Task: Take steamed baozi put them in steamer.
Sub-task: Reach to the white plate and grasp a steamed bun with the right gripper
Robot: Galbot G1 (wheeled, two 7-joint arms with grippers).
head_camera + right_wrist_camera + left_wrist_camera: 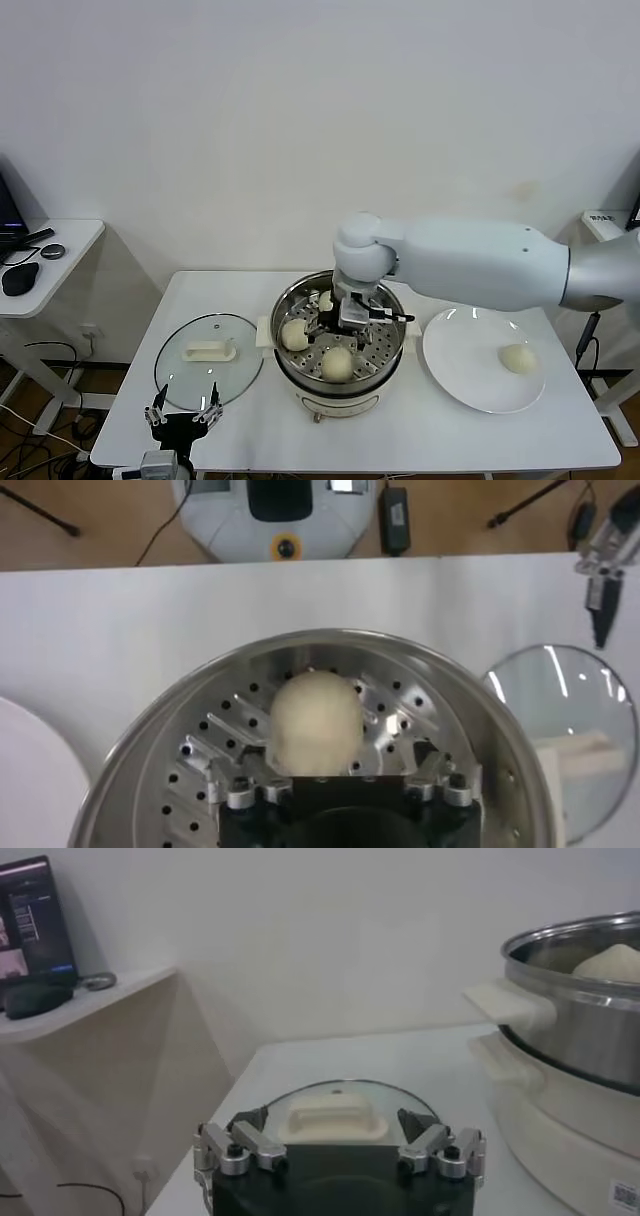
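The right gripper (352, 312) stands open over the steamer (385, 372), holding nothing; next, fetch the last baozi (517, 358) from the plate (460, 375).

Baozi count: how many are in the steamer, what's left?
Done: three baozi show in the steamer, one lying between the open fingers of the right gripper above the tray. In hand: nothing held. Left: one bun on the white plate. Left gripper waits open by the glass lid.
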